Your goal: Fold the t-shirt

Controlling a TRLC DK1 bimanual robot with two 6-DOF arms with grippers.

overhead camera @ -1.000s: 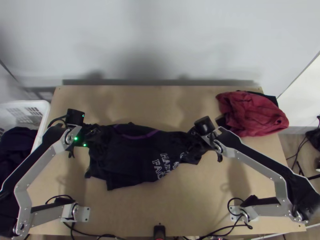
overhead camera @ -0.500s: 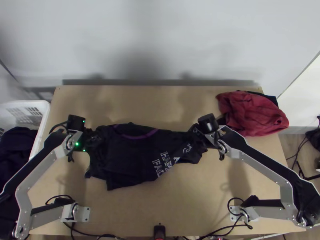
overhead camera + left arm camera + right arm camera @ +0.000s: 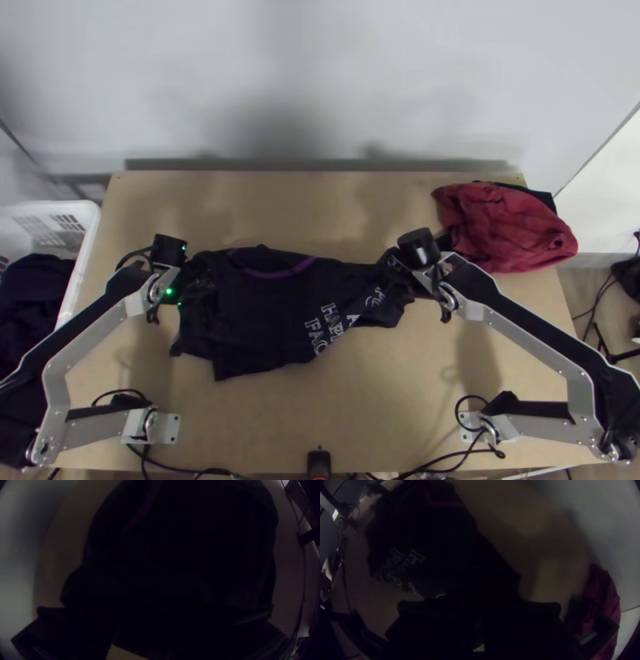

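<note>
The dark t-shirt [image 3: 264,320] lies partly folded and wrinkled across the table, its purple neckline toward the far side and white lettering near its right part. At its left end is my left gripper [image 3: 197,282], low over bunched cloth; in the left wrist view the left gripper [image 3: 155,623] stands open, its fingers wide apart over the dark shirt [image 3: 186,546]. My right gripper [image 3: 392,270] is at the shirt's right end. In the right wrist view, the right gripper [image 3: 480,613] is shut on the shirt [image 3: 436,546], the fingers close together with cloth running between them.
A red garment [image 3: 504,228] on top of dark cloth lies at the table's far right corner, close to the right arm. Beside the table's left edge stands a white basket [image 3: 90,232] holding dark clothes. Bare wood [image 3: 304,212] stretches beyond the shirt.
My left gripper has moved down over the shirt's left end. The right gripper has moved slightly up, and the shirt's right end has shifted a little with it.
</note>
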